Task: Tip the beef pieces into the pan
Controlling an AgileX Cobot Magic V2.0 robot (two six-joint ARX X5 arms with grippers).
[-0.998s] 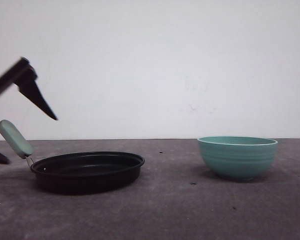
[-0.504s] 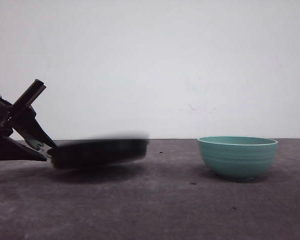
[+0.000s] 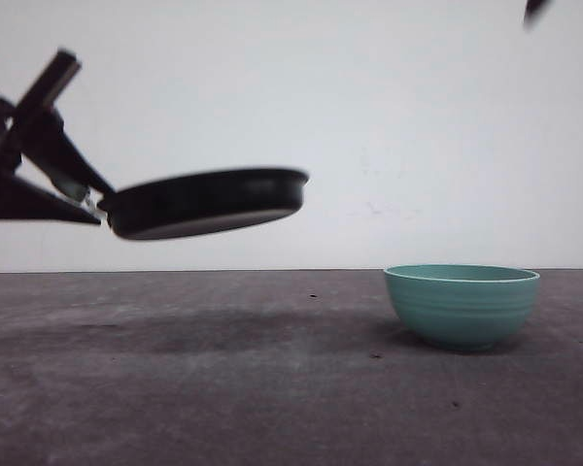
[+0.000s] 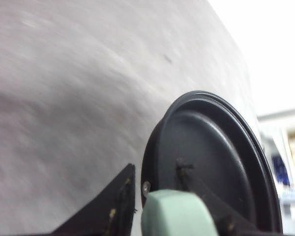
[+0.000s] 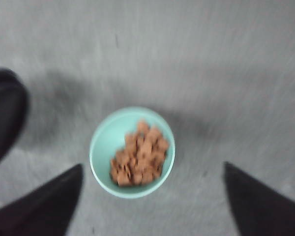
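Pan [image 3: 206,202] hangs in the air above the grey counter [image 3: 272,388], held at its mint-green handle [image 4: 177,214] by the left gripper [image 3: 63,199], whose jaws are pinching that handle from both sides. In the front view the pan sits well clear of the counter surface, tilted a little, its far rim higher than the handle end, and a soft shadow lies on the counter below it. The left wrist view shows the pan's dark inside [image 4: 211,162], bare of food.

Off to the right stands a teal bowl [image 3: 462,305], upright on the counter and well apart from the pan. Seen from the right wrist view, the beef pieces [image 5: 139,160] are heaped inside this bowl [image 5: 101,147], bunched toward one side of it. The right gripper [image 5: 152,196] hovers above the bowl with its jaws spread wide, one dark finger [image 5: 42,206] on each side of the bowl, touching nothing.
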